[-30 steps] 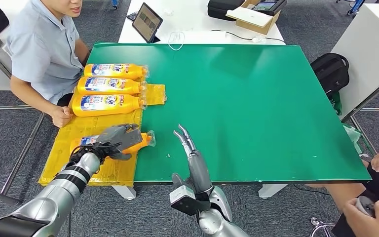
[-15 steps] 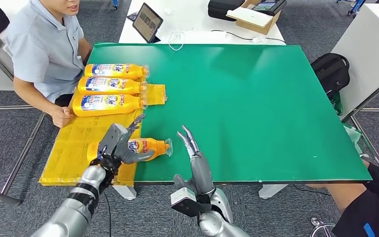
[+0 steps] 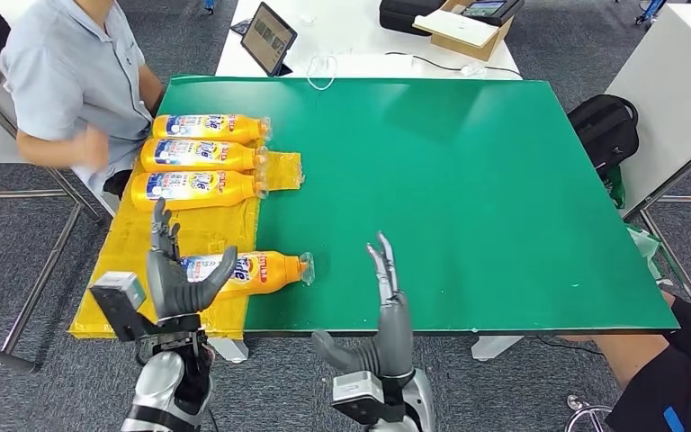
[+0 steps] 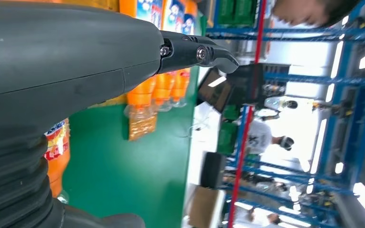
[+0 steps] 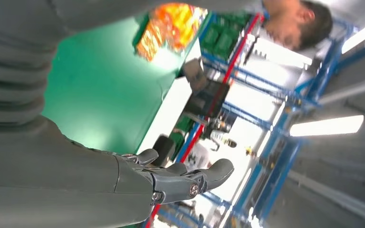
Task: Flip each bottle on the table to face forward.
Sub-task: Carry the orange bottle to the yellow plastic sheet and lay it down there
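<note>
Left hand (image 3: 173,274) off bottle (image 3: 250,270) — raised.

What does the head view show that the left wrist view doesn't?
Head view alone: the right hand raised open at the table's near edge, the whole near bottle lying label up in front of the left hand, and a black backpack on the floor. Left wrist view alone: blue shelving and a distant person in white. Both show the three far bottles, the green table and the tablet.
</note>
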Robot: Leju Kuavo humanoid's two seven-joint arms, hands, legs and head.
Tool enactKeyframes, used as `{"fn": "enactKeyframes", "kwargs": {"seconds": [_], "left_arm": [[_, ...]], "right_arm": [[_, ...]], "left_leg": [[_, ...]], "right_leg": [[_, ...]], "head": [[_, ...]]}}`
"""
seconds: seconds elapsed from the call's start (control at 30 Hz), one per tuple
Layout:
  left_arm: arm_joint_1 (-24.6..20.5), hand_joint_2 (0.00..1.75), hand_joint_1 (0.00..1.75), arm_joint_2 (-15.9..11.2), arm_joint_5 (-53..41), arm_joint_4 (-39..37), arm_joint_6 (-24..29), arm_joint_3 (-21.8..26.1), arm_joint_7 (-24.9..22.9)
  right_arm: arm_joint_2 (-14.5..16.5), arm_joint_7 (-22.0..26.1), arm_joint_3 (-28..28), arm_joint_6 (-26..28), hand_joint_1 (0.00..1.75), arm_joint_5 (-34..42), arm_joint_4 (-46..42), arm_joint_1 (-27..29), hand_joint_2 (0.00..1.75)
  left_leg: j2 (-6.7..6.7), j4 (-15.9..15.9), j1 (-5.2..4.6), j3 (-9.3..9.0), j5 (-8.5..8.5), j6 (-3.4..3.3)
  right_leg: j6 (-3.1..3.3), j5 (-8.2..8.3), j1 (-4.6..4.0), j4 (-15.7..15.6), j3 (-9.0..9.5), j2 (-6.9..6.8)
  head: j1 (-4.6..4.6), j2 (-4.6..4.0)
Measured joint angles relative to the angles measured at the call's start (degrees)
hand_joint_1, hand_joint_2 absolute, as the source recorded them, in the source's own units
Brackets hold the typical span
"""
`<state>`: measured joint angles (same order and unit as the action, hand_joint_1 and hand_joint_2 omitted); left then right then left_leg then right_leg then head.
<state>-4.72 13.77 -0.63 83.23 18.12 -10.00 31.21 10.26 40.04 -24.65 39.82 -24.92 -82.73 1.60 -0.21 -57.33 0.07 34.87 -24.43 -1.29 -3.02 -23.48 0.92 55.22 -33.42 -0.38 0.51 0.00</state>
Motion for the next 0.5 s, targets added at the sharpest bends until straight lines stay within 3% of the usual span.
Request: {"fn": "enactKeyframes", "kwargs": {"seconds": [0.07, 0.2, 0.4, 0.5], "left_arm": [[1.2, 1.75, 0.0, 0.0, 1.7, 2.39, -0.21, -0.36, 0.01], [3.18, 1.75, 0.0, 0.15, 6.02, 6.48, -1.3, -1.72, -0.56], [7.22, 1.75, 0.0, 0.35, 8.45, 10.69, 2.02, -3.5, 1.13], [8.89, 1.75, 0.0, 0.33, 7.88, 11.57, 2.68, -4.22, 1.69]], "right_arm": [[0.32, 0.0, 1.23, 0.0, 0.0, -0.48, -2.57, 1.31, 1.75], [1.73, 0.0, 3.62, 0.02, 0.0, 2.75, -7.54, 2.89, 0.0], [4.03, -0.02, 7.6, 0.04, 0.0, 11.24, -9.11, 4.2, 0.0], [4.82, -0.02, 9.17, 0.04, 0.0, 11.71, -9.09, 4.56, 0.0]], "left_leg": [[0.0, 0.0, -0.01, 0.0, 0.01, -0.01], [0.01, 0.0, -0.01, -0.04, 0.02, -0.02], [0.01, 0.0, -0.01, -0.04, 0.01, -0.01], [0.01, 0.0, -0.01, -0.03, 0.0, -0.01]], "right_leg": [[-0.01, 0.01, 0.01, 0.0, 0.01, 0.0], [-0.02, 0.02, 0.02, 0.0, 0.06, 0.0], [-0.02, 0.01, 0.01, 0.0, 0.05, 0.0], [-0.01, 0.01, 0.01, 0.0, 0.04, 0.0]], "head": [[0.0, 0.0], [0.0, 0.0], [0.01, 0.0], [0.01, 0.0]]}}
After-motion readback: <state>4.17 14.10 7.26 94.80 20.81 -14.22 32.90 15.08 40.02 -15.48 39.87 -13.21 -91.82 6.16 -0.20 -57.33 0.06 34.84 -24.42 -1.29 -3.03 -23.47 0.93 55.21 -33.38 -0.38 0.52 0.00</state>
